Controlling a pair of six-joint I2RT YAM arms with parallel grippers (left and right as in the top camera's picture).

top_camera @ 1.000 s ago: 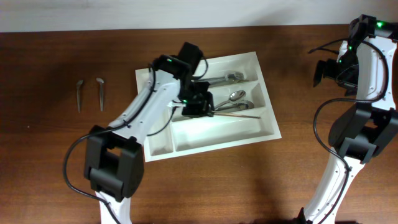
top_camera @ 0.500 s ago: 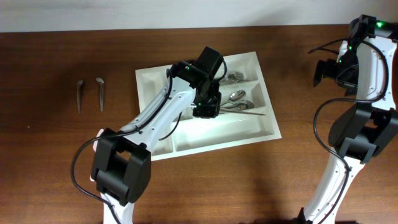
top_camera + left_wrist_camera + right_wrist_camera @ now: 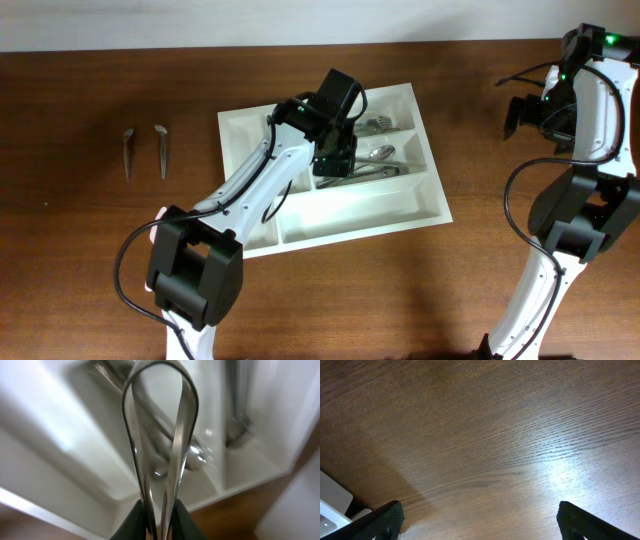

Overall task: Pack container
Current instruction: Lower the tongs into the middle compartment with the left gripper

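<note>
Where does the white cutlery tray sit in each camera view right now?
Overhead: cutlery tray mid-table, under the left arm.
Left wrist: fills the frame behind the gripped utensil.
Right wrist: likely the white corner, lower left.
Shared landmark: brown table beside its rim.

Dark wood table (image 3: 90, 260), grain running left to right. White container (image 3: 232, 135) lies flat about mid-table, closer to the far edge than the near one, turned slightly askew to the edges. Toward the left edge, well apart from it: a small metal utensil (image 3: 127, 152) and a second utensil (image 3: 160, 148), side by side, not touching.
</note>
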